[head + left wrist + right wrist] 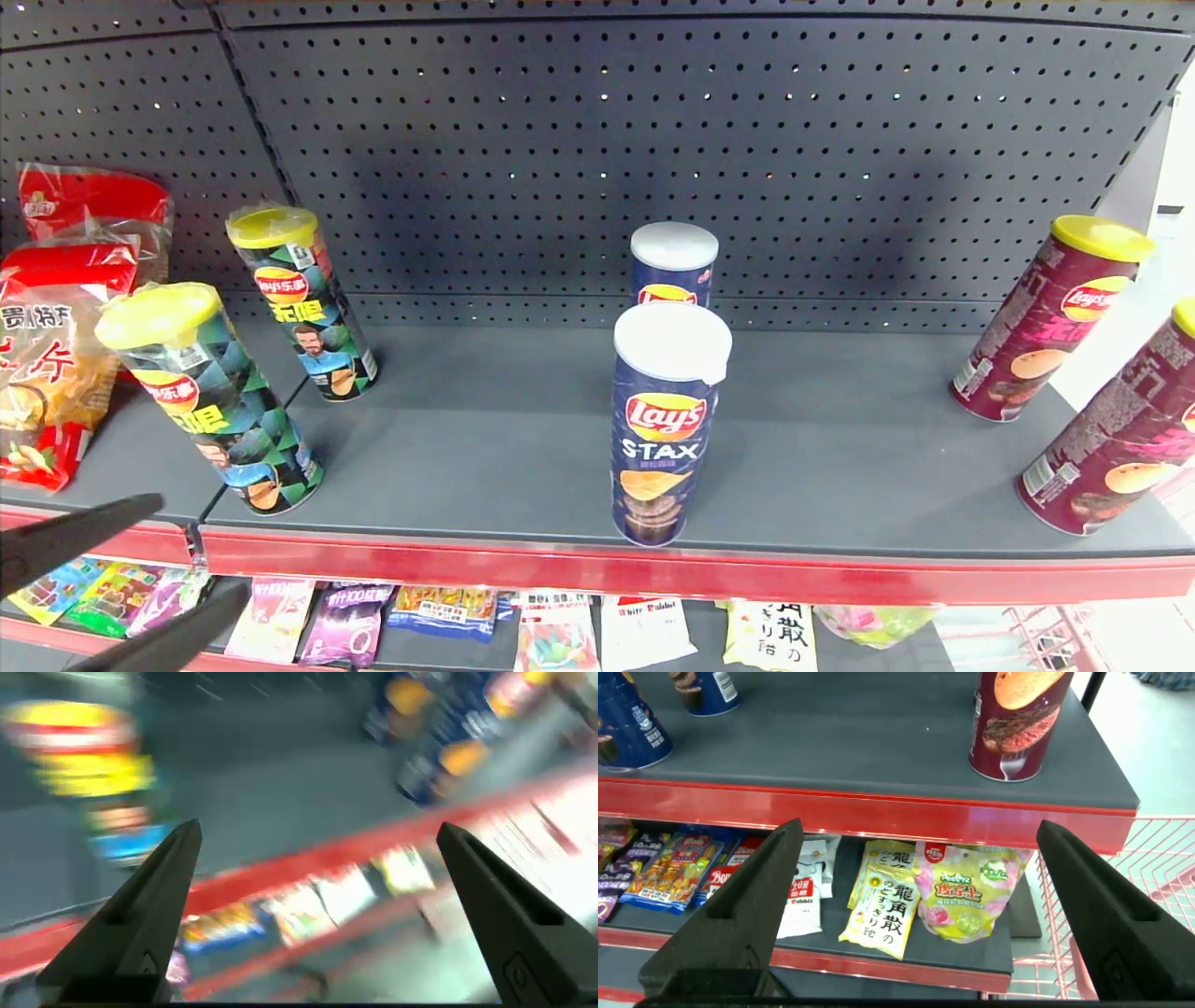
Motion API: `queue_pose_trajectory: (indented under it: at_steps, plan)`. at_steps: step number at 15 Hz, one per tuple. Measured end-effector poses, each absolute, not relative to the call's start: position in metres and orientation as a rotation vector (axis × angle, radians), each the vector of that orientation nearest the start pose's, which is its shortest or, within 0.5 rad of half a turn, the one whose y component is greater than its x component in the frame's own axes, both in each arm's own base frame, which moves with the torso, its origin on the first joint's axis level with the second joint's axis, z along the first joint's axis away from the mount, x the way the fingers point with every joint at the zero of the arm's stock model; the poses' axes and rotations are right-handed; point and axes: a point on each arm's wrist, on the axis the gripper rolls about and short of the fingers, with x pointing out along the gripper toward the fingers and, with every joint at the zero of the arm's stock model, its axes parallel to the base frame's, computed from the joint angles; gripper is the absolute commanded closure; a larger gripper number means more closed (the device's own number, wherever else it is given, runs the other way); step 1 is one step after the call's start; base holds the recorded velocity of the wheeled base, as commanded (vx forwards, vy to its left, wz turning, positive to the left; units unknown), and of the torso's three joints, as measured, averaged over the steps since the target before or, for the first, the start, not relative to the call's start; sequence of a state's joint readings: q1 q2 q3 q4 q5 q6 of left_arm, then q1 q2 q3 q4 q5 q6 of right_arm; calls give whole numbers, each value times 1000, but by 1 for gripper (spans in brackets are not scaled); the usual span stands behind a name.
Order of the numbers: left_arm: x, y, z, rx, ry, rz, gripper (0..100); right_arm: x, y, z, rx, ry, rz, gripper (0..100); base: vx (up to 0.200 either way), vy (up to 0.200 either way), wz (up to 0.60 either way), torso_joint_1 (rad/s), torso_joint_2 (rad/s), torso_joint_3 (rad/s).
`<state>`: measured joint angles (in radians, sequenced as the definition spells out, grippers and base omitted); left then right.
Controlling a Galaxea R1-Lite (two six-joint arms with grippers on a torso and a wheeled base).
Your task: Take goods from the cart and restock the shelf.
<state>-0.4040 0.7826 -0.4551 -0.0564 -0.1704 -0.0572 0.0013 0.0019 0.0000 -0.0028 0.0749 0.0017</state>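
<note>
Since neither arm carries anything, the step in hand looks like the fetch: going to the cart (1036,635) for another item. The left end effector (121,583) sits at about 7 o'clock in the head view, below the front lip of the shelf (840,448), with its fingers spread wide and nothing between them. The right end effector (915,915) is likewise spread and empty, facing the shelf's red front edge.

On the shelf, two blue cans (665,439) stand upright at the centre, one behind the other. Two teal cans (210,401) stand toward 9 o'clock and two maroon cans (1050,317) toward 3 o'clock, with red snack bags (47,345) at the far 9 o'clock edge. The pink wire cart shows at roughly 5 o'clock, beyond the shelf's end.

The next move likely calls for swinging an arm toward the cart, closing on one can, and setting it upright in a bare stretch between the rows without nudging its neighbours.
</note>
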Motion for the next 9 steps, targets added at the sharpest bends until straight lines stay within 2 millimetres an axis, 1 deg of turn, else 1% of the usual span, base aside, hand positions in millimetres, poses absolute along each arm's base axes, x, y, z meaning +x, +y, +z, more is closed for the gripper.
queue_pose_trajectory:
  at_steps: [3, 5, 9]
  plan:
    - [108, -62, 188, 50, 467, -621, 0, -23, 2, 76, 2, -1, 76, 0, 0, 0, 0, 0, 0, 0]
    - [132, -77, 180, 98, 550, -648, 0, -23, 2, 76, 2, -1, 76, 0, 0, 0, 0, 0, 0, 0]
    - [174, -103, 167, 213, 638, -706, 0, -23, 2, 76, 2, -1, 76, 0, 0, 0, 0, 0, 0, 0]
